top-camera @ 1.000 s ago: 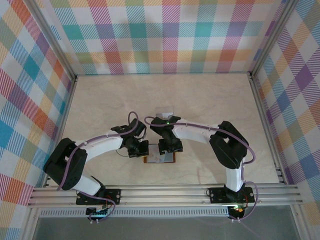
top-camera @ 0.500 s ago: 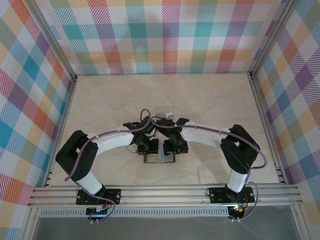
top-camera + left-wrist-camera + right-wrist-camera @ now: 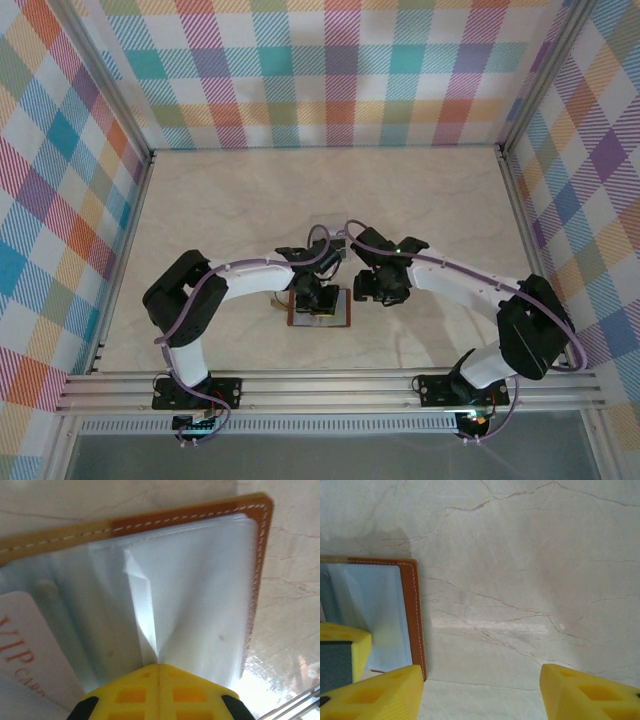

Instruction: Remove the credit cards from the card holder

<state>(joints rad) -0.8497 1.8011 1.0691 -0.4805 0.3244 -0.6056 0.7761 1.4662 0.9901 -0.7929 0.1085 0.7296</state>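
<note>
Top view: the brown card holder (image 3: 336, 319) lies open on the marble table (image 3: 230, 200), near the front edge between the two arms. The left gripper (image 3: 316, 297) sits right over it, and the right gripper (image 3: 380, 290) is just beside it on the right.

Left wrist: yellow tips pressed tight together, with a crease of the pale lining (image 3: 200, 590) running up to them. Can't tell if it's actually pinched. A white card (image 3: 25, 647) with red "VIP" lettering is tucked in at the lower left.

Right wrist: the jaws are spread wide over bare marble, holding nothing, and the holder's stitched corner is at the left.
</note>
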